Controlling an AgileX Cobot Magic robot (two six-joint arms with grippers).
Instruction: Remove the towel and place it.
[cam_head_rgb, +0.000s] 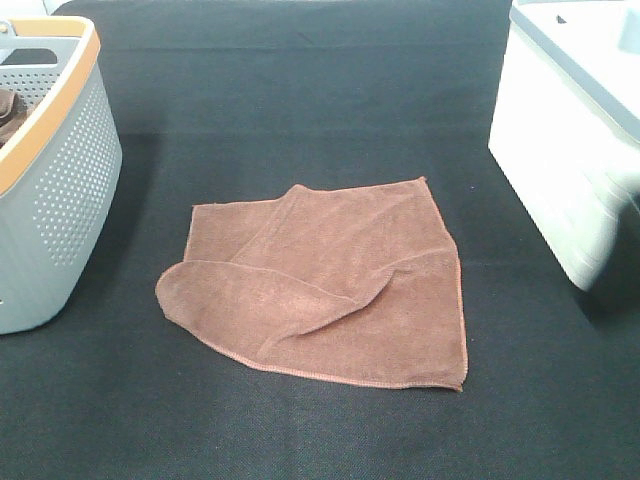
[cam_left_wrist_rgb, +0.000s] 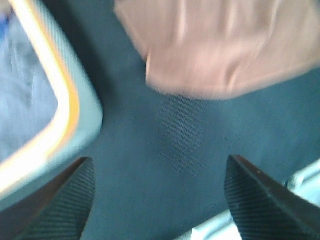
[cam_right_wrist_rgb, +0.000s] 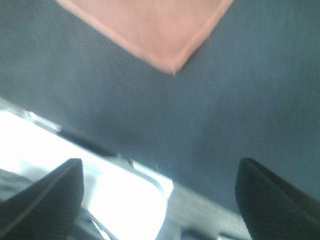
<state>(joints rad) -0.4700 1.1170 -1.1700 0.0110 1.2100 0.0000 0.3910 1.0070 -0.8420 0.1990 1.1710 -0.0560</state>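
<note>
The rust-brown towel (cam_head_rgb: 325, 290) lies spread on the black table, with one corner folded over itself at the left. In the exterior high view only a blurred part of my right arm shows, at the right edge. The left wrist view is blurred; it has the towel (cam_left_wrist_rgb: 220, 47) ahead of my left gripper (cam_left_wrist_rgb: 160, 205), whose fingers stand wide apart above bare cloth with nothing between them. In the right wrist view a hemmed corner of the towel (cam_right_wrist_rgb: 160, 30) lies beyond my right gripper (cam_right_wrist_rgb: 160, 200), also open and empty, well clear of the towel.
A grey perforated basket (cam_head_rgb: 62, 190) with an orange rim stands at the table's left edge, with something dark brown inside; the same basket (cam_left_wrist_rgb: 50, 115) is close beside the left gripper. A white box (cam_head_rgb: 565, 150) stands at the right.
</note>
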